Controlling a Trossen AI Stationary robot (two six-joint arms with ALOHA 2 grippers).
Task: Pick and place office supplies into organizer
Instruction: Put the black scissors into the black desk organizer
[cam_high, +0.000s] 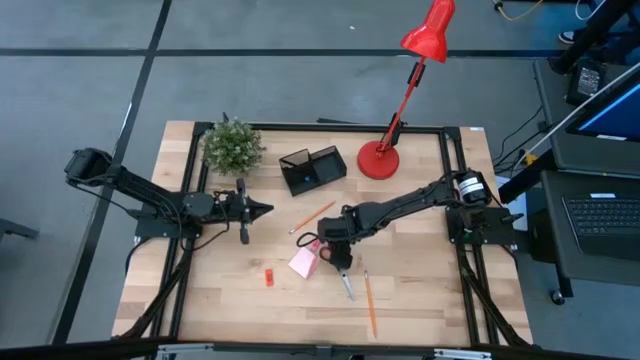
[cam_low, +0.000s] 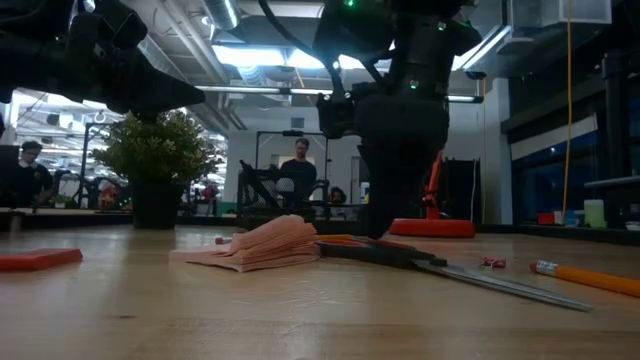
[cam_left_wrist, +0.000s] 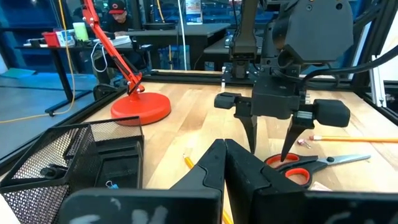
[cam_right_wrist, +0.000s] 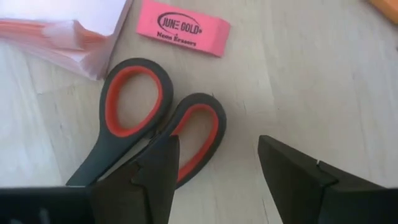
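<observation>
The right gripper (cam_right_wrist: 217, 165) hung jaws spread over the scissors (cam_right_wrist: 146, 124) handles, lined up to grab; left gripper (cam_high: 262, 209) clenched, idle at nine o'clock.

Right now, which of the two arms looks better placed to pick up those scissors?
The right. Its claw hangs open right over the scissors handles. The left claw sits shut, off toward the plant, away from them.

Robotics laboratory or open workshop. A wooden table (cam_high: 230, 310) in a black frame stands on a grey floor marked with tape. Beyond it: exposed ceiling ducts and strip lights (cam_low: 250, 55), benches with equipment, a laptop (cam_high: 605, 215), and seated people (cam_low: 297, 170), apparently working.
</observation>
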